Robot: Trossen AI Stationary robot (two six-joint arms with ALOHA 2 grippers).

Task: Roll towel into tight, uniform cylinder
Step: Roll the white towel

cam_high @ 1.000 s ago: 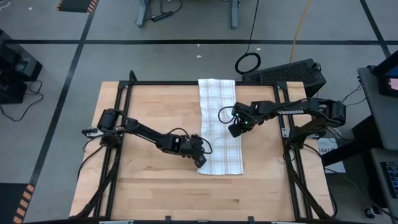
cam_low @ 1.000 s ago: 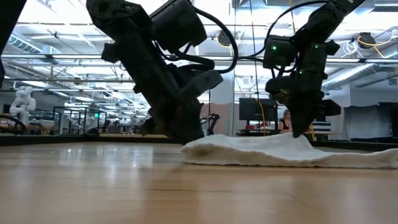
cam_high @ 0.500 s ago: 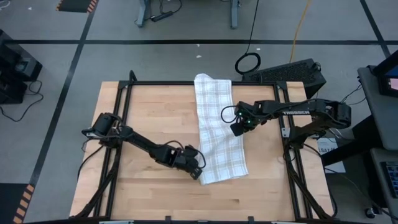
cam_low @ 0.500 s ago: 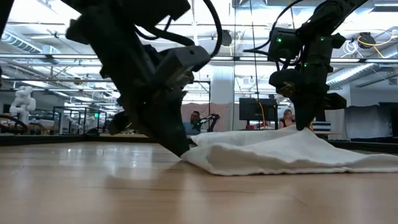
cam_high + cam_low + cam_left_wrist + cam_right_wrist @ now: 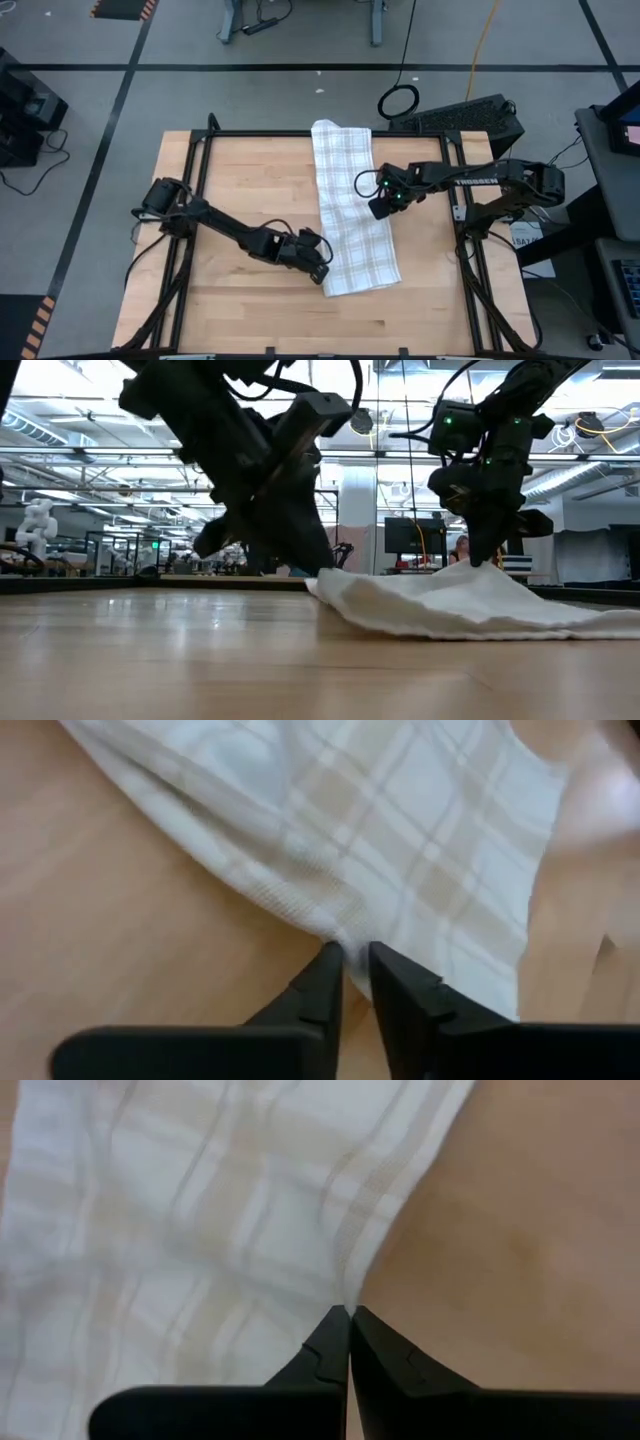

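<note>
The towel (image 5: 350, 210) lies as a long folded strip down the middle of the table (image 5: 240, 180), with no roll begun, so nearly all the work is left. My right gripper (image 5: 378, 207) pinches its right edge with the fingers closed on the cloth. My left gripper (image 5: 322, 271) sits at the near left corner, fingers a narrow slit apart, the hem just at their tips.
</note>
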